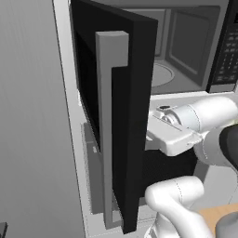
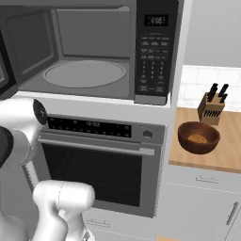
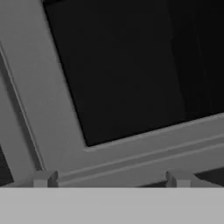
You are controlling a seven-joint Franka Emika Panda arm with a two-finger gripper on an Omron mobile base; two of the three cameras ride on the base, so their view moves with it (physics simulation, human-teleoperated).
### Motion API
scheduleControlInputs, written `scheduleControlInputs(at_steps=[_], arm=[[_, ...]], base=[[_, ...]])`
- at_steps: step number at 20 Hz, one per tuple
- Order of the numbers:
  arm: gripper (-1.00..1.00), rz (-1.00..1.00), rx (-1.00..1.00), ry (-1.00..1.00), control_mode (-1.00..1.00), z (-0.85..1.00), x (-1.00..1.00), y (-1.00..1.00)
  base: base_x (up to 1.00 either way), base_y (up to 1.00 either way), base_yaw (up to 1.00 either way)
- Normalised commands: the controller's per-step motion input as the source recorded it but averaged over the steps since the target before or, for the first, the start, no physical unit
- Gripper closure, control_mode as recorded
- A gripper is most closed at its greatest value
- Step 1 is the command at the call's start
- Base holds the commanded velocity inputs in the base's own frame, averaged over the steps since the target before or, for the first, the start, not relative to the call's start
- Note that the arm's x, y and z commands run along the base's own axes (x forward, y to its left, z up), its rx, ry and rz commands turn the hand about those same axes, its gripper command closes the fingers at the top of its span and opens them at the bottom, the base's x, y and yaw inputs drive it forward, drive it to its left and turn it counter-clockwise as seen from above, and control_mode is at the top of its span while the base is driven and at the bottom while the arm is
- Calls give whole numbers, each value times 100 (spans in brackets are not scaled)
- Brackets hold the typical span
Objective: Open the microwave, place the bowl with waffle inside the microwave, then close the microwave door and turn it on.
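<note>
With the microwave door (image 1: pixel 125 116) swung wide and the turntable (image 2: pixel 84 74) bare, the gripper (image 3: pixel 112 178), jaws spread and empty behind the door, should back clear and travel right to the bowl with waffle (image 2: pixel 198 137) on the wooden counter (image 2: pixel 226 150), descending over its rim.

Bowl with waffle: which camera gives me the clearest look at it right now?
The right base view: the bowl with waffle sits whole and unobstructed on the wooden counter, beside the knife block. The left base view catches just a corner of that counter; the hand view faces the microwave door.
</note>
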Motion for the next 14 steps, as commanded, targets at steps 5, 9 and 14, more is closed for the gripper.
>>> scheduleControlInputs(at_steps=[5, 9, 14], arm=[[-100, -57, -8, 36, -100, -13, 15, -100], [-100, -62, -10, 27, -100, -31, 15, -100], [-100, -53, -5, 30, -100, -26, 15, -100]], base=[[0, 0, 0], [0, 0, 0], [0, 0, 0]])
